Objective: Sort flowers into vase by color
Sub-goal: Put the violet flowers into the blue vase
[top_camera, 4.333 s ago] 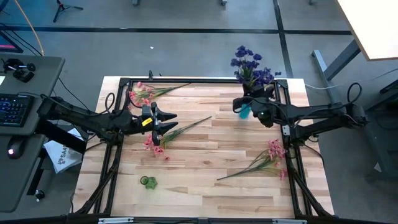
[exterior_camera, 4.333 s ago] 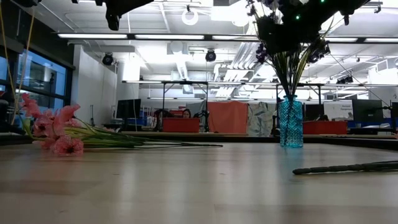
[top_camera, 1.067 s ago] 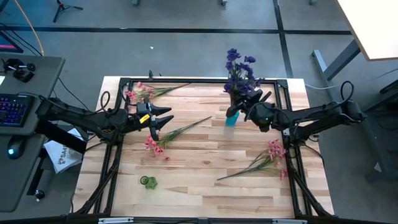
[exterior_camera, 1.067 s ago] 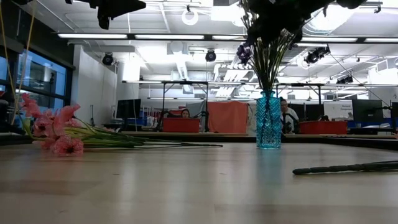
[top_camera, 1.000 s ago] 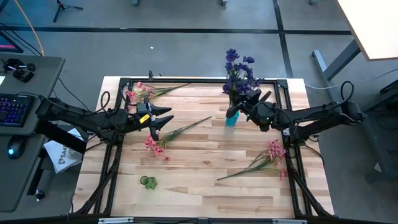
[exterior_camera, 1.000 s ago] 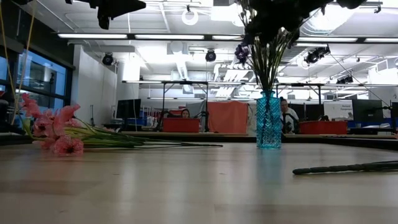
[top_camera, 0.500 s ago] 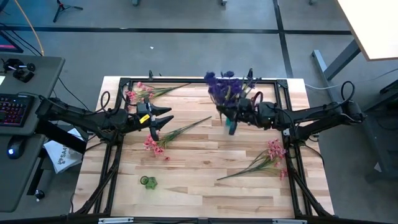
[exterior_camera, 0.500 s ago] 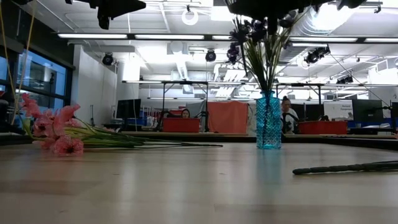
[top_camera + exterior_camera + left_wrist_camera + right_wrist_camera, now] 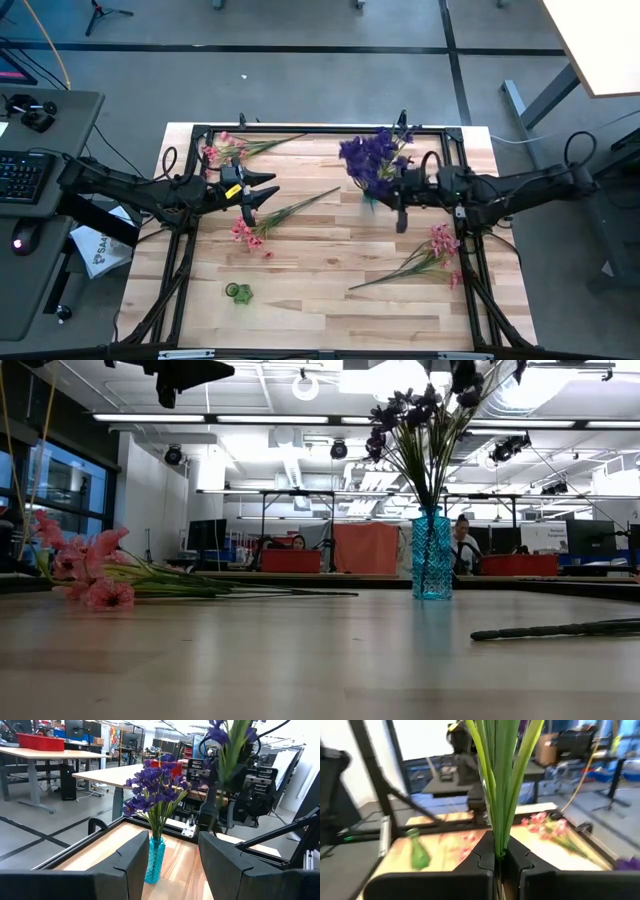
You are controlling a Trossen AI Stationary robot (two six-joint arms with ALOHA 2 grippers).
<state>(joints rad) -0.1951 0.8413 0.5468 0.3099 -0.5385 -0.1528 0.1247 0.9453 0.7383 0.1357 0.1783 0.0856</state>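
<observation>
A teal vase point(image 9: 432, 555) stands on the table with purple flowers point(image 9: 400, 410) fanned out of it; it also shows ahead of my left gripper point(image 9: 154, 862). My right gripper point(image 9: 392, 190) is level beside the vase, pointing toward the table's left, shut on green stems of a purple flower point(image 9: 495, 785). My left gripper point(image 9: 272, 195) hangs open above a pink flower point(image 9: 255, 228) that lies flat on the table, with nothing between its fingers point(image 9: 135, 860). In the high view the vase point(image 9: 367, 198) peeks out under the purple blossoms point(image 9: 365, 155). My right gripper pinches several green stems and leaves point(image 9: 497, 847) between its two fingers, coming in level from the table's right. The stems stand upright and rise above the fingers, with purple blossoms at the top point(image 9: 218, 732). The fingers hide the lower end, so I cannot tell whether it reaches the vase.
More pink flowers lie at the far left corner point(image 9: 228, 148) and near the right edge point(image 9: 435, 250). A small green object point(image 9: 238, 291) sits near the front left. A black frame point(image 9: 300, 128) runs along the table's edges.
My right gripper has turned to point toward the table's left and has gone a little up and toward the near side, staying shut. The purple blossoms have swung toward the table's left and near side. The vase has moved a little toward the table's left.
</observation>
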